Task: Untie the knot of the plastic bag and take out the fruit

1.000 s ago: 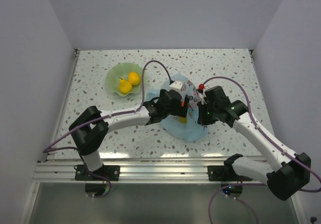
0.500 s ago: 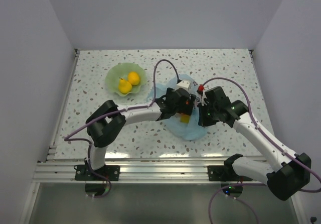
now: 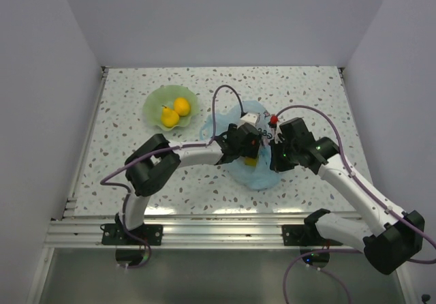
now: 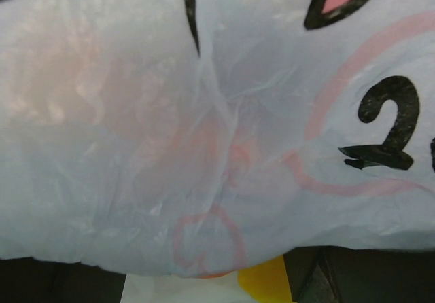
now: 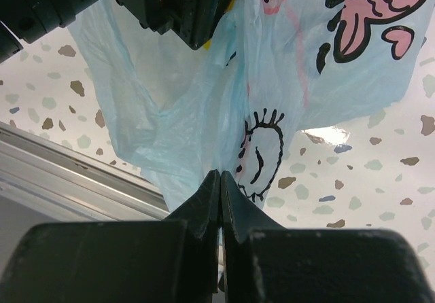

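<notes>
The plastic bag (image 3: 256, 176) sits a little right of the bench's middle. It is a thin, translucent light-blue film, crumpled and creased, printed with pink shapes and black cartoon outlines. The right gripper (image 5: 219, 178) has its two black fingers pressed tight together, with a fold of the film pinched between the tips so that the sheet fans out from them. The left gripper (image 3: 248, 146) hangs over the bag from the left edge's side. Its wrist camera sees mostly film pressed close, with a peach tint glowing through, and its fingers are spread wide. Nearer the far and left edges stands one pale green bowl (image 3: 152, 103) with a wavy rim, holding two smooth, rounded yellow pieces of fruit (image 3: 182, 105). The bench (image 3: 118, 180) is white speckled stone.
</notes>
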`<state>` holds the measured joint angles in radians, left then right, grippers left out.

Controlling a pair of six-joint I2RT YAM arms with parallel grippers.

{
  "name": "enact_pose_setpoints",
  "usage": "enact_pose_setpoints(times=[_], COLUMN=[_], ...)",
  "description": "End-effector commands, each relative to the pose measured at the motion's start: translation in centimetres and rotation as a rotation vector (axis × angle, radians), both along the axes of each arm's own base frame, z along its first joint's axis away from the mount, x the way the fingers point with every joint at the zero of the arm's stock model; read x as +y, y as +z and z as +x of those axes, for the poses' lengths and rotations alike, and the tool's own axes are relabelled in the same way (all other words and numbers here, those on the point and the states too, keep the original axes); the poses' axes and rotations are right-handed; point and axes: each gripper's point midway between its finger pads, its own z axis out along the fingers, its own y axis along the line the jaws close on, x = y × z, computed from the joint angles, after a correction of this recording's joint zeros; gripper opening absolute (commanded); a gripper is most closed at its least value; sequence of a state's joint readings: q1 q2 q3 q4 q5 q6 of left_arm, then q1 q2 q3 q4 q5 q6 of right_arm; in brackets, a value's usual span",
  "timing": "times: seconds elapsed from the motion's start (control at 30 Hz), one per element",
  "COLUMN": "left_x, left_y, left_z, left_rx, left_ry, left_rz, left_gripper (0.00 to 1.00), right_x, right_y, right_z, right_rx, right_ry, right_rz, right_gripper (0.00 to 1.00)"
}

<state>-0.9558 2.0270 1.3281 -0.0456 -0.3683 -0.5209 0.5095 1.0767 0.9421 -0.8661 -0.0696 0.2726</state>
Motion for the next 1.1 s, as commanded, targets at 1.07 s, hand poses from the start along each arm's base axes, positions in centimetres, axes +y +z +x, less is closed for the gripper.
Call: enact_pose_setpoints(times=[1.07], left_x=[18.5], left_y=[16.4], left_z=[3.2], left_rx=[-0.147], left_ry=[0.234], left_rz=[-0.194], left_gripper=[0.3], right_x=[-1.0], right_y=[0.1], right_z=[1.9], right_rx=[-0.084], right_ry=[-0.095], right_rz=[-0.037], right_gripper=[0.0])
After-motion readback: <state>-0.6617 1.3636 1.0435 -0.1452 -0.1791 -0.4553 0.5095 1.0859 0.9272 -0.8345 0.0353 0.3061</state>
